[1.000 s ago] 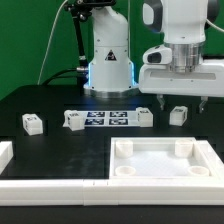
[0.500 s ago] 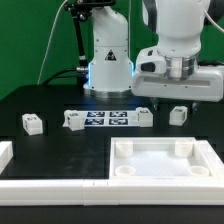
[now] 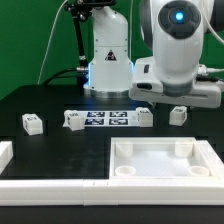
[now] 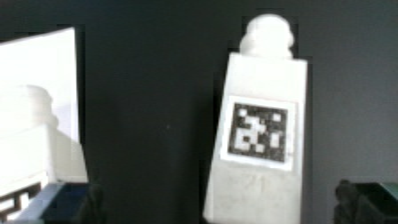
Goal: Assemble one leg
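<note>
My gripper [image 4: 210, 200] is spread: in the wrist view one dark fingertip [image 4: 43, 200] shows at each side edge of the picture, with a wide gap between them and nothing clamped. The leg [image 4: 260, 120] lies ahead of that gap and touches neither tip. Its long axis runs square to the line joining my fingertips. The rounded peg end points away from them and the tag faces the wrist camera. The leg sits slightly off the midline, nearer one tip than the other.

In the exterior view the same leg [image 3: 178, 115] rests on the black table [image 3: 50, 100] at right of centre, just below my hand. A second leg [image 3: 144, 117] stands near it toward the exterior view's left, at the end of the marker board [image 3: 108, 119]. The white panel [image 3: 160, 178] fills the lower right of the frame.

Judgement: the next move needs a small sideways correction, then a straight descent, closing across the leg's short width
</note>
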Controlling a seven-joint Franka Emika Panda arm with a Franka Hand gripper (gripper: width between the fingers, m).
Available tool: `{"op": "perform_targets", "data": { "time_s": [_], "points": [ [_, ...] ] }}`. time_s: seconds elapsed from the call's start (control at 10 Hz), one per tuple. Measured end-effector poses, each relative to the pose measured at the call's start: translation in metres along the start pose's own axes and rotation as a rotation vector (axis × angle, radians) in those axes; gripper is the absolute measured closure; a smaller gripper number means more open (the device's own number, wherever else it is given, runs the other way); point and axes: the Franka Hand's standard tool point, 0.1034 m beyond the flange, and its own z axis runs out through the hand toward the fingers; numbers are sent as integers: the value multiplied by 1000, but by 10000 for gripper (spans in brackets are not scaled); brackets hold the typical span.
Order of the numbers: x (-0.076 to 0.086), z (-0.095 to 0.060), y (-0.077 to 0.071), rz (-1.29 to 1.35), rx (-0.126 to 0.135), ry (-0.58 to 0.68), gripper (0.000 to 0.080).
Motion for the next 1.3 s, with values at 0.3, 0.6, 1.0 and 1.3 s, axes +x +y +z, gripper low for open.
{"op": "perform_targets", "data": {
  "time_s": [0.3,0.6,1.0,1.3],
  "points": [
    [-3,5,-7,-14,-9,8,150],
    [-3,19,-9,-19,-19,14,150],
    [-3,33,-7,-18,-31,-4,171],
    [-3,33,-7,-19,-31,-5,482]
  ]
}}
